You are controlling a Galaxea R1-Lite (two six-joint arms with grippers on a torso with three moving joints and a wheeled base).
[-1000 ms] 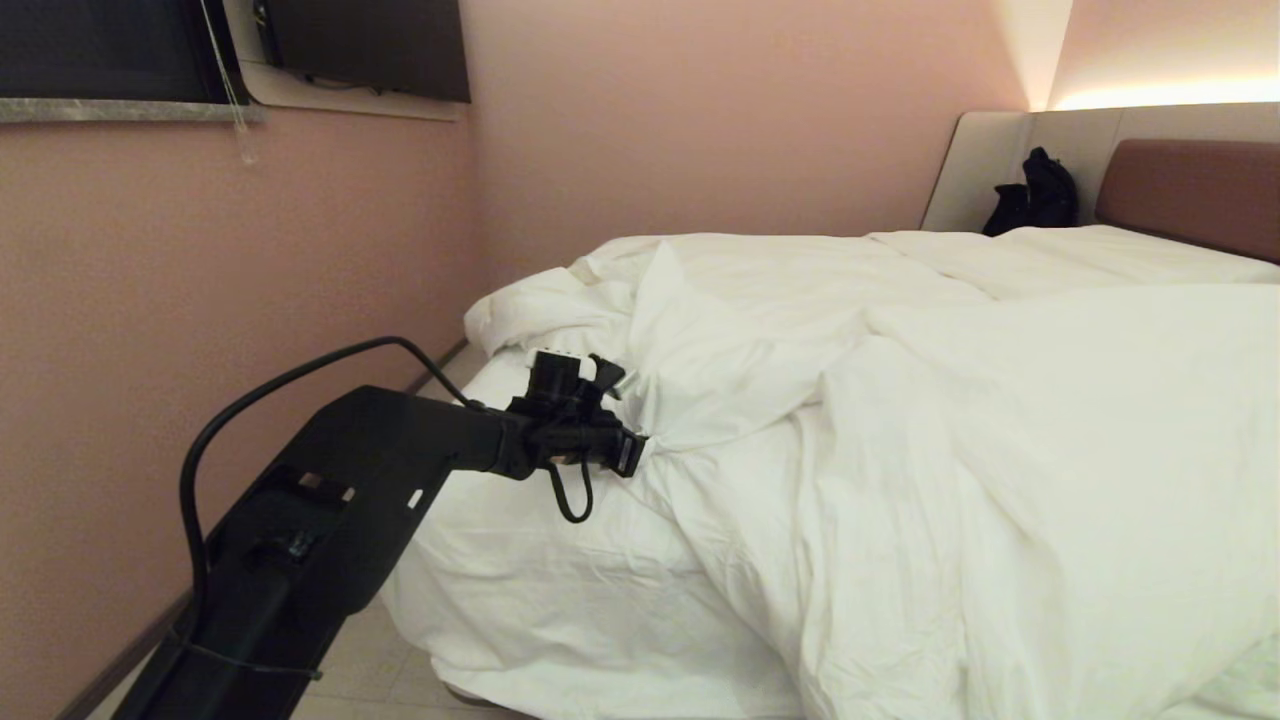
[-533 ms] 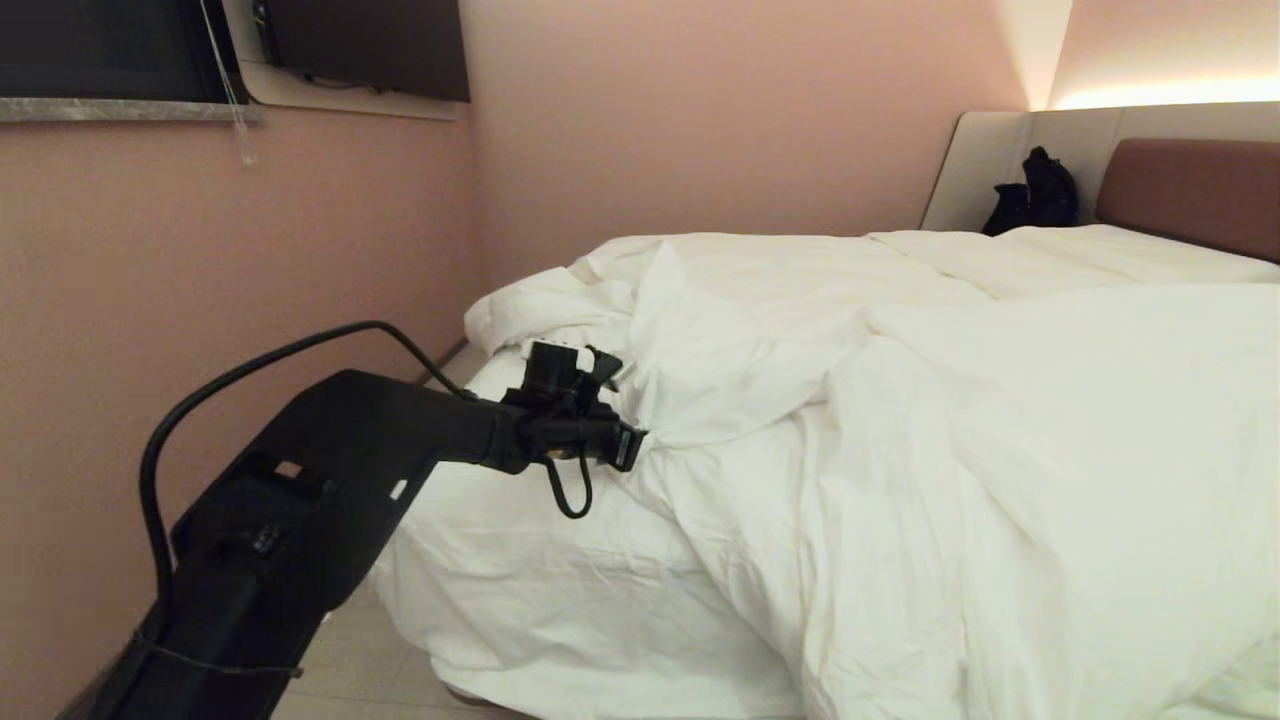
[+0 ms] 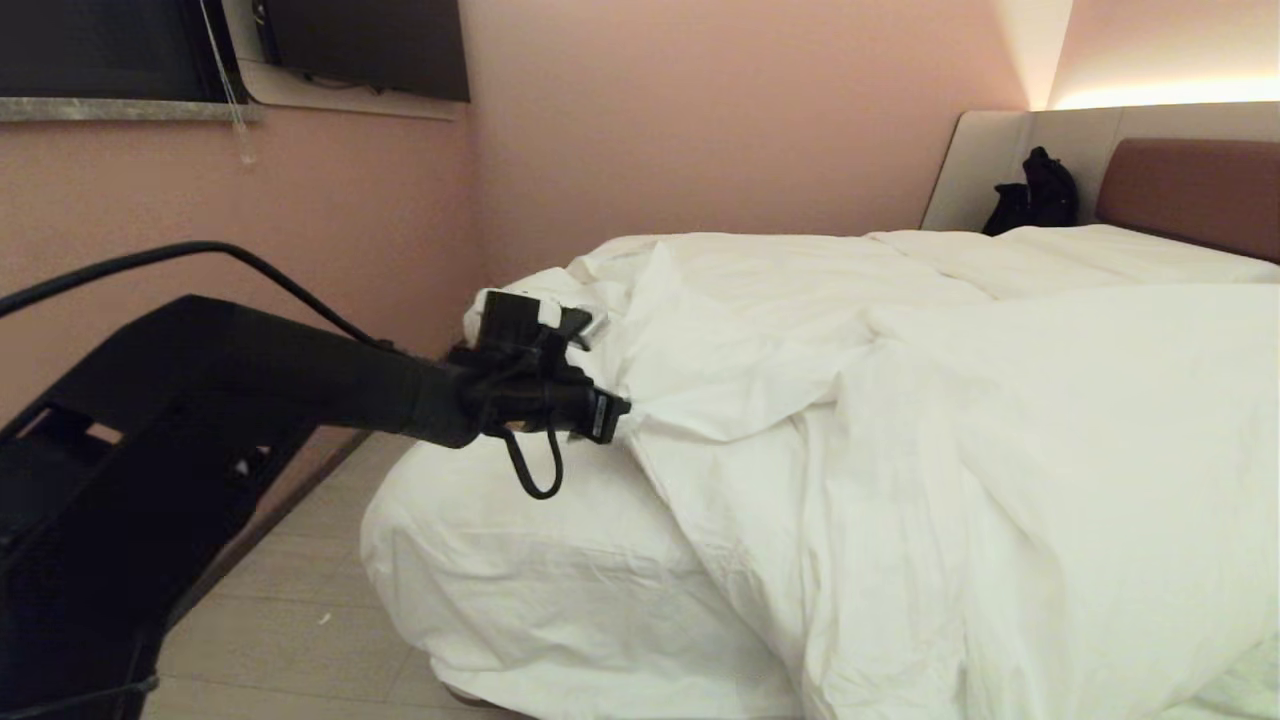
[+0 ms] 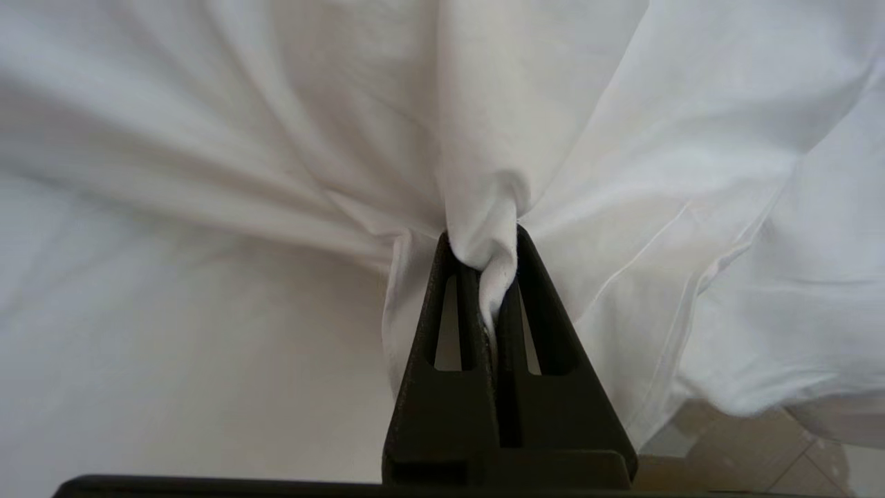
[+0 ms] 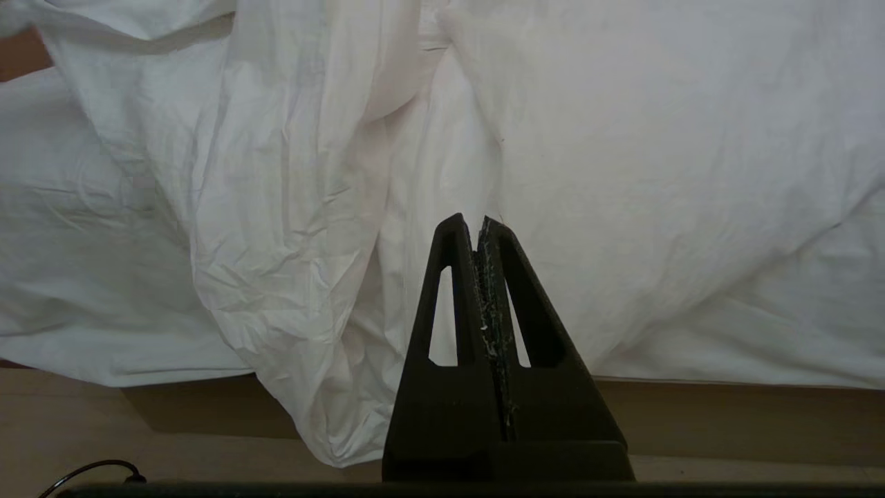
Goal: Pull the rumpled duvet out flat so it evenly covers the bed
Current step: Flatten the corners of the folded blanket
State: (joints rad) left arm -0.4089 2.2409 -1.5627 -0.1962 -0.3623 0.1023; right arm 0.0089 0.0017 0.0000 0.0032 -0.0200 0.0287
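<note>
The duvet lay bunched toward the bed's right, sheet bare at the near-left corner. The left gripper, clenched on a fold, had drawn it leftward, tautening it. The right gripper hung closed, empty.

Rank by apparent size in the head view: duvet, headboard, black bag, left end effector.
1. duvet, by far the largest.
2. headboard, partly cut off by the frame.
3. left end effector, much nearer than the bag.
4. black bag, the smallest.

One duvet, one bed, two grippers.
</note>
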